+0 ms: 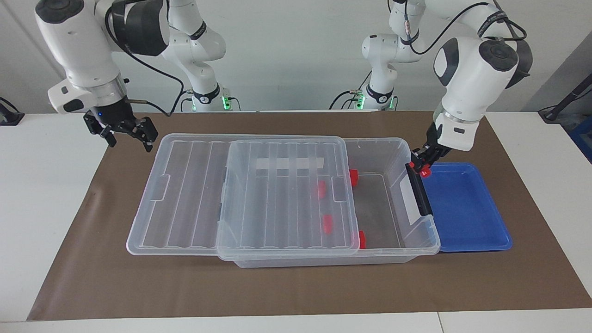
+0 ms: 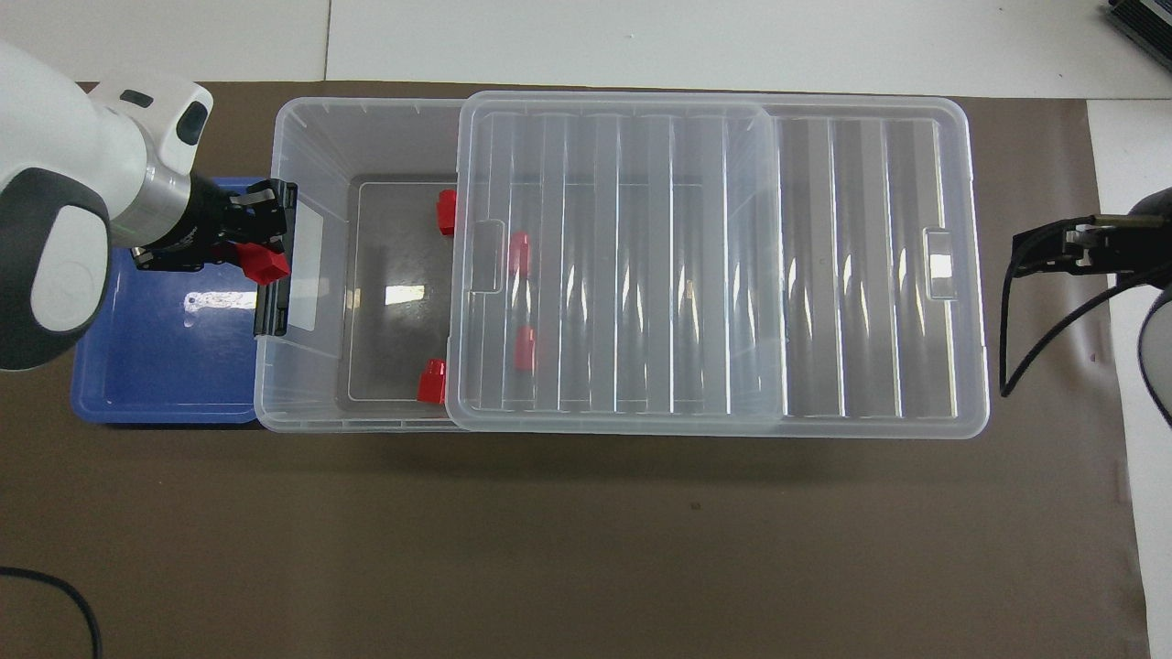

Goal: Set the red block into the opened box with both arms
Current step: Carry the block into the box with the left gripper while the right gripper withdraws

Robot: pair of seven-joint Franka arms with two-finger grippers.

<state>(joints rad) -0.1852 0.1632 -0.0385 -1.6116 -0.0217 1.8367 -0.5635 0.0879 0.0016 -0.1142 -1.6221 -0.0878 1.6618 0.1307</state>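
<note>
My left gripper (image 1: 422, 166) (image 2: 259, 254) is shut on the red block (image 1: 424, 172) (image 2: 266, 264) and holds it in the air over the box's black end latch (image 1: 419, 189), between the blue tray and the box. The box (image 1: 398, 150) (image 2: 307, 137) is a clear bin; its ribbed lid (image 1: 277, 194) (image 2: 714, 265) is slid toward the right arm's end, leaving the latch end uncovered. Several red blocks (image 1: 354, 177) (image 2: 446, 210) lie inside, some under the lid. My right gripper (image 1: 129, 138) (image 2: 1033, 252) hangs open and empty over the mat, just off the lid's end.
A blue tray (image 1: 467, 208) (image 2: 165, 366) with nothing in it sits against the box at the left arm's end. A brown mat (image 1: 296, 286) covers the table. The green-lit bases (image 1: 208, 99) of my two arms stand at the robots' edge.
</note>
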